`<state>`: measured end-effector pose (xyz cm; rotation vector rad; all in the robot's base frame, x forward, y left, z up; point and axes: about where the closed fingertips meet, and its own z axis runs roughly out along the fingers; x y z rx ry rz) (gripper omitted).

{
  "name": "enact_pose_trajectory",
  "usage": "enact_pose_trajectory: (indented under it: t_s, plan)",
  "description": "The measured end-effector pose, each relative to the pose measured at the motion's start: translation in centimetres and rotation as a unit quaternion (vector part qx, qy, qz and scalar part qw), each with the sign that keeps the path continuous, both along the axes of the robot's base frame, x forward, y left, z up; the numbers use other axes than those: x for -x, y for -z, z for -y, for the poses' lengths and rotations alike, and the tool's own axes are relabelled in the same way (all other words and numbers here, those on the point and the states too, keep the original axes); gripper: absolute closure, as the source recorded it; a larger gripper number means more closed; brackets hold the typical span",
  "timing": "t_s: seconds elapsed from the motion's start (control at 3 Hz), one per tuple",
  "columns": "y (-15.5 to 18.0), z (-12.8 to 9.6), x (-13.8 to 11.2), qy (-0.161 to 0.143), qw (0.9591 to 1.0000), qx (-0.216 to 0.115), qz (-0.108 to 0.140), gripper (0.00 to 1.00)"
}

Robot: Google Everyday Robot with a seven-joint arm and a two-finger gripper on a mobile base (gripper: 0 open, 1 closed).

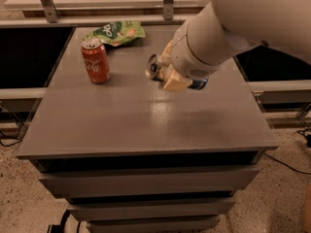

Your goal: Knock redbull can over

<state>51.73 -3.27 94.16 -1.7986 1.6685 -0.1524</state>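
Two cans: redbull can (pixel 155 68) sideways in pinching gripper (pixel 171 76), centre; cola can (pixel 95 62) upright

We see the gripper (pixel 171 77) above the table's (pixel 146 130) rear middle, its cream parts matt plastic, at the redbull can (pixel 154 67), whose metal top shines. The arm (pixel 228 28) wears a smooth white plastic shell. The cola can (pixel 95 61) is glossy metal, the green bag (pixel 115 32) crinkled and shiny, the table matt grey with a faint sheen.
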Motion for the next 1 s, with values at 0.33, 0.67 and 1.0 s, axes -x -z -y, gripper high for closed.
enact_pose_trajectory:
  t_s: [0.33, 0.67, 1.0]
  plan:
    - [0.0, 1.6, 1.6, -0.023, 0.9926, 0.119, -0.007, 1.0]
    - [-0.9, 5.3, -0.9, -0.035, 0.986, 0.158, -0.041, 1.0]
    - [0.6, 8.2, -1.8, -0.046, 0.976, 0.18, -0.115, 1.0]
